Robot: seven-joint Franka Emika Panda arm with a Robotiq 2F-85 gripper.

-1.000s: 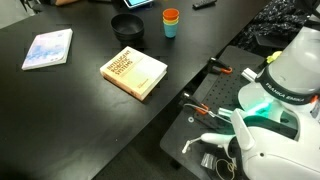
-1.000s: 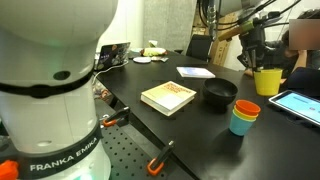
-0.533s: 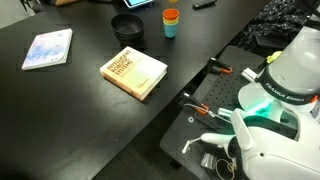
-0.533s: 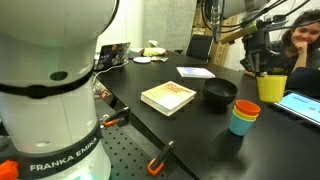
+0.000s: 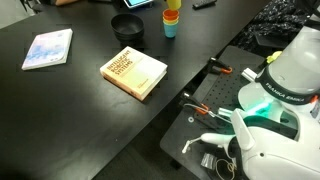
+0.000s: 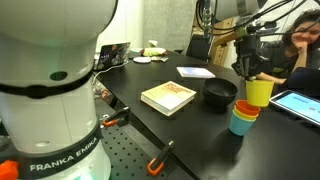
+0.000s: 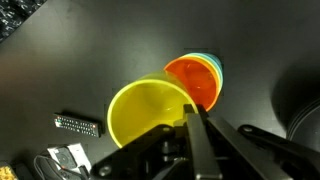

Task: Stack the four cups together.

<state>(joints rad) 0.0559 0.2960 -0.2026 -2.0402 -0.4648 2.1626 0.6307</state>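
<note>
My gripper [image 7: 190,113] is shut on the rim of a yellow cup [image 7: 148,118] and holds it in the air. Just beyond it stands an orange cup [image 7: 196,80] nested in a light blue cup [image 7: 213,63] on the black table. In an exterior view the gripper [image 6: 246,68] holds the yellow cup [image 6: 259,91] just above and slightly to one side of the orange cup [image 6: 247,108] and blue cup [image 6: 242,125]. The stack [image 5: 171,24] also shows at the table's far edge, with the yellow cup [image 5: 173,5] over it. A separate amber-yellow cup shows in the stack, between the orange and the light blue cup.
A black round bowl [image 5: 127,25] stands beside the stack, also seen in the other exterior view [image 6: 220,95]. A tan book [image 5: 134,72] and a light booklet [image 5: 48,48] lie on the table. A tablet [image 6: 300,103] lies nearby. A person [image 6: 300,45] sits behind.
The gripper has carried the yellow cup sideways toward the orange-and-blue stack; it now hangs just over the stack.
</note>
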